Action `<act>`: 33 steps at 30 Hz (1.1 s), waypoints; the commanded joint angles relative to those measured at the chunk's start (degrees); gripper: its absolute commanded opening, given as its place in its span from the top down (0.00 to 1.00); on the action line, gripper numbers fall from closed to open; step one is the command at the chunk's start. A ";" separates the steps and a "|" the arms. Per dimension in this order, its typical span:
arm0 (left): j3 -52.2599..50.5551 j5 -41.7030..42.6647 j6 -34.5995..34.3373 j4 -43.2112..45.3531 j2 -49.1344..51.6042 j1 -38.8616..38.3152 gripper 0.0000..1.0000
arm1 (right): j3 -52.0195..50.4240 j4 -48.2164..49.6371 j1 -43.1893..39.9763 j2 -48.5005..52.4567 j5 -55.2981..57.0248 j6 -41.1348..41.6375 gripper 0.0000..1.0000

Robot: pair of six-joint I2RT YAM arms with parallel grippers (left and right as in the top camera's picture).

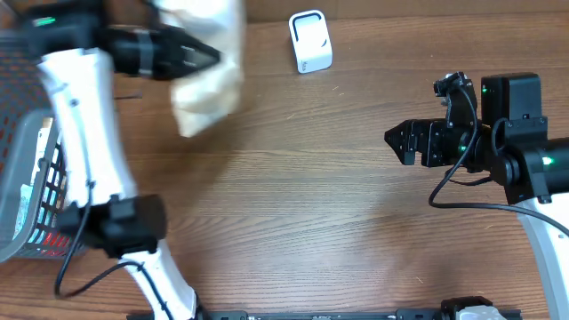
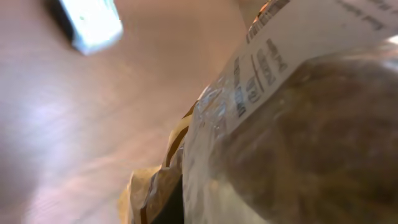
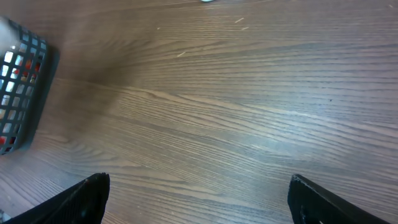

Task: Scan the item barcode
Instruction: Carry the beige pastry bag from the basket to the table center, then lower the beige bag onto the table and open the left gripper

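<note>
Left gripper [image 1: 203, 55] clamped on blurred bag [image 1: 213, 84], perhaps bread, label [image 2: 292, 43] shown only at wrist, right gripper [image 1: 396, 142] spread wide over wood tabletop [image 1: 293, 204].

Robot test bench, probably lab, dressed as mock shop checkout. Wood-grain table [image 1: 293, 196] flanked by two robot arms with exposed cables: left arm [image 1: 84, 133], right arm [image 1: 524, 160]. Small white scanner [image 1: 309, 42] stands at far edge. Dark plastic basket [image 1: 16, 89] at left side holds coloured retail packs. Bagged item [image 1: 213, 76] bears printed label, text too blurred to read in left wrist view.
</note>
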 commanded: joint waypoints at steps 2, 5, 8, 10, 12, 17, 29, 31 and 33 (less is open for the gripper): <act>-10.34 2.62 6.99 0.92 4.02 -9.33 0.95 | 1.44 0.59 0.33 -0.02 -0.11 -0.42 0.07; -20.15 8.81 9.73 5.35 6.45 -14.32 0.96 | 1.44 0.83 0.33 -0.04 -0.11 -0.42 0.08; -30.23 16.50 8.63 15.21 8.17 -17.51 0.95 | 1.44 0.79 0.33 -0.02 -0.11 -0.42 0.08; -36.33 18.38 4.04 23.76 9.09 -19.04 0.95 | 1.44 0.74 0.33 -0.04 -0.11 -0.42 0.08; -40.41 17.20 -0.09 30.10 9.53 -19.85 0.96 | 1.44 0.76 0.33 -0.02 -0.11 -0.42 0.08; -45.59 6.36 -10.51 40.44 9.73 -20.52 0.96 | 1.44 0.79 0.33 0.00 -0.09 -0.44 0.08; -43.28 -8.50 -16.81 43.08 9.68 -20.48 0.86 | 1.44 0.79 0.33 1.64 -0.09 -0.46 0.08; -42.16 -9.27 -16.81 42.27 9.68 -20.48 0.96 | 1.44 0.79 0.33 2.12 -0.09 -0.46 0.08; -39.93 -12.00 -16.81 39.89 9.60 -20.52 0.96 | 1.44 0.74 0.33 2.64 -0.09 -0.44 0.08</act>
